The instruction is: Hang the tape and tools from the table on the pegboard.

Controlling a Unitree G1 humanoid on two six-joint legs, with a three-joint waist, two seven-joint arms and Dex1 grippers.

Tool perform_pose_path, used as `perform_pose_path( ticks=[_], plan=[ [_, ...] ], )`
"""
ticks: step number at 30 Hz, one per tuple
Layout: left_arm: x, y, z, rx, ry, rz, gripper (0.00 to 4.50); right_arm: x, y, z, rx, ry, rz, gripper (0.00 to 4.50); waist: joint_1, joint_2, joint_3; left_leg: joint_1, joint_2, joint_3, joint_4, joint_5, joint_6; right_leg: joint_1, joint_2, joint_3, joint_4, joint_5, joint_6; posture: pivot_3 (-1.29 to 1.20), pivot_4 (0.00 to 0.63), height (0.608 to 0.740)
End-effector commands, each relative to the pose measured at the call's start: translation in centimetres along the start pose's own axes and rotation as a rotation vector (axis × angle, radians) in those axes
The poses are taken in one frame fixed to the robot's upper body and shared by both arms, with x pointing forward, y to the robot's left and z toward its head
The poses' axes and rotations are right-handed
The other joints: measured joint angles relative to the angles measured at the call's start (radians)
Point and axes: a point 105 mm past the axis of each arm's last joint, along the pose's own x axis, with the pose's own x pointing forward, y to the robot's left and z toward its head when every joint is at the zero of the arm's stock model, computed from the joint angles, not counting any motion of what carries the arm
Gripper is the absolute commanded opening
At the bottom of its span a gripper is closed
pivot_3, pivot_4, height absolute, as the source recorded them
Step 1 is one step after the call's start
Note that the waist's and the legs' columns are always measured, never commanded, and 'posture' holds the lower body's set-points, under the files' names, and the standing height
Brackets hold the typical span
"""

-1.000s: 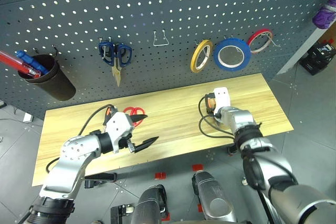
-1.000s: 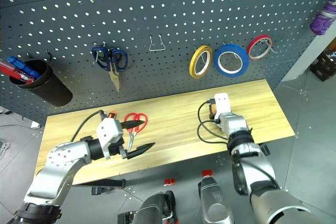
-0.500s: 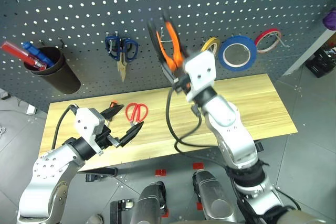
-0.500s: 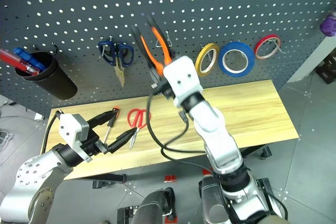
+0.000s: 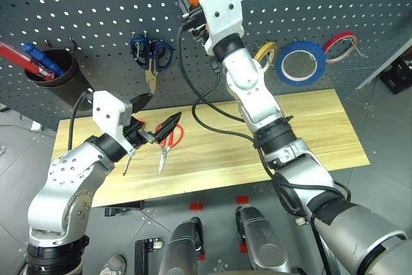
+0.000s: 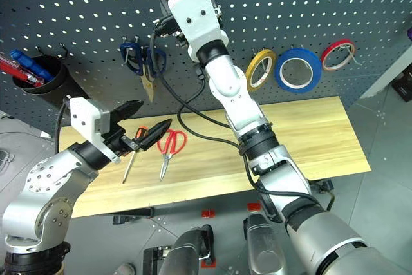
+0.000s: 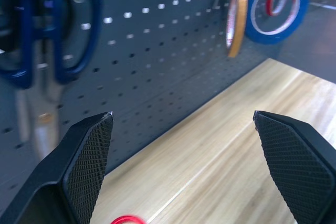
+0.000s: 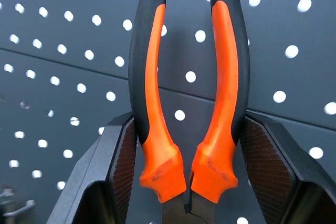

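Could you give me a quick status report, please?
Right hand shut on pliers, raised against pegboard. Left hand open, empty, above table. Red scissors and screwdriver on table. Nothing in the way.

1. The two head views look forward and down from above; the pegboard point(image 5: 96, 4) fills the upper frame, the table point(image 5: 309, 133) crosses the middle, and the floor lies along the bottom.
2. Both share nearly the same scene: the blue tape point(image 6: 299, 69) at right, the black cup point(image 5: 61, 82) at far left.
3. The left wrist view looks level between its wide-apart jaws, well above the table toward the pegboard and blue tape at upper right.
4. The right wrist view sits very near the pegboard, with the pliers point(image 8: 186, 93) upright at frame centre.
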Motion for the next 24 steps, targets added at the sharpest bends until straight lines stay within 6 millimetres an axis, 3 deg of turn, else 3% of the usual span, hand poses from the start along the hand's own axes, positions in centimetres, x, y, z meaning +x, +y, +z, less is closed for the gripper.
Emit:
perform_pose_path(
  ticks=[1,13,16,22,24],
  plan=[
    [0.4,-0.9,0.9,0.023,-0.037,-0.027,4.5,0.6,-0.6,0.7,-0.025,-0.066,-0.023,2.63,0.001,0.0,0.001,0.0,0.0,0.0,0.0,0.0,0.0,0.0,0.0,0.0,0.0,0.0,0.0,-0.18,0.357,0.74],
    [0.3,-1.0,0.1,0.01,-0.031,-0.017,4.5,-2.7,-1.1,-4.7,-0.043,0.102,-0.038,2.63,0.025,0.0,0.003,0.0,0.002,0.0,0.002,0.002,-0.002,0.001,0.001,-0.001,0.002,0.0,0.0,-0.19,0.362,0.74],
    [0.3,-0.8,-0.7,0.014,-0.015,0.007,4.5,-3.6,-1.5,-7.0,0.013,0.231,-0.051,2.63,0.024,0.0,0.004,0.001,0.002,0.001,0.002,0.003,-0.002,0.001,0.001,0.0,0.002,0.0,0.0,-0.2,0.361,0.74],
    [0.4,0.2,-2.1,0.03,0.018,0.089,4.5,-4.6,-1.4,-8.6,0.075,0.339,-0.009,2.63,0.026,0.0,0.004,0.002,0.003,0.0,0.002,0.002,0.003,0.003,0.001,-0.001,0.002,0.002,-0.002,-0.21,0.361,0.74],
    [0.4,0.4,-2.8,0.002,0.034,0.113,4.5,-5.2,-1.4,-9.2,0.105,0.381,0.007,3.36,0.027,0.0,0.004,0.003,0.003,0.0,0.002,0.002,0.003,0.003,0.001,-0.002,0.002,0.002,-0.002,-0.21,0.358,0.74]
  ],
)
